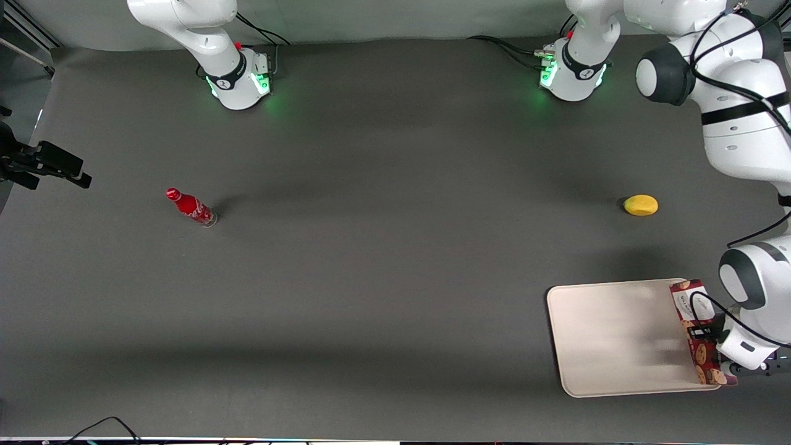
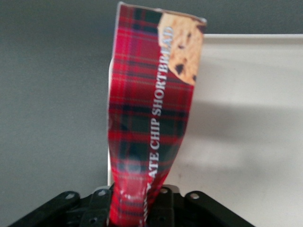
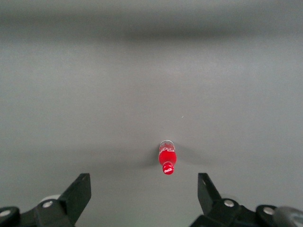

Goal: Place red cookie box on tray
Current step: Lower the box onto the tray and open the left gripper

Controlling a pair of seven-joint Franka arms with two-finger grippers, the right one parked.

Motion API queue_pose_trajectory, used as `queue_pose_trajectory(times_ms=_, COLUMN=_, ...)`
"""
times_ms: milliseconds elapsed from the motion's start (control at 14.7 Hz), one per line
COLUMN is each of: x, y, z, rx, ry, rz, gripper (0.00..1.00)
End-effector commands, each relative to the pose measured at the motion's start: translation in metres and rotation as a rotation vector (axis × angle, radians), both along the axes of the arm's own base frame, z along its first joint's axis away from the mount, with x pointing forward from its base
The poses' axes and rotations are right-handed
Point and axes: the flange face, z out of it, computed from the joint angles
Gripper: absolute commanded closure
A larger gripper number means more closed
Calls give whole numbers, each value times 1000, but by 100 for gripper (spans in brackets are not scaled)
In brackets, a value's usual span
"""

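clamped between the fingers of the left arm's gripper (image 1: pixel 710 332), the red cookie box (image 1: pixel 700 331) hangs over the tray (image 1: pixel 618 337) along the tray's edge at the working arm's end of the table. farther from the front camera lies a yellow lemon (image 1: pixel 641 205); a small red soda bottle (image 1: pixel 191 207) lies toward the parked arm's end.

Red tartan cookie box (image 1: pixel 698 330), gripper (image 1: pixel 710 334) pinched, over cream tray (image 1: pixel 612 337) edge.
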Motion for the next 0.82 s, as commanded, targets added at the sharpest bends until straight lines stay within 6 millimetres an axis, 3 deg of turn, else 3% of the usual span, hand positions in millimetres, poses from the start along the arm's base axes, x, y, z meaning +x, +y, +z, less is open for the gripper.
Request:
queue_pose_trajectory(times_ms=0, x=0, y=4, z=13, rx=-6, ry=9, rz=-22, gripper=0)
queue_pose_trajectory(times_ms=136, x=1, y=1, z=41, rx=-18, ry=64, rz=-37, gripper=0)
queue_pose_trajectory(times_ms=340, x=-4, y=-3, z=109, rx=-32, ry=139, rz=-28, gripper=0)
queue_pose_trajectory(times_ms=544, x=-24, y=-6, z=189, rx=-38, ry=175, rz=-12, gripper=0)
queue_pose_trajectory(times_ms=748, x=-57, y=-20, z=276, rx=-81, ry=204, rz=-16, gripper=0)
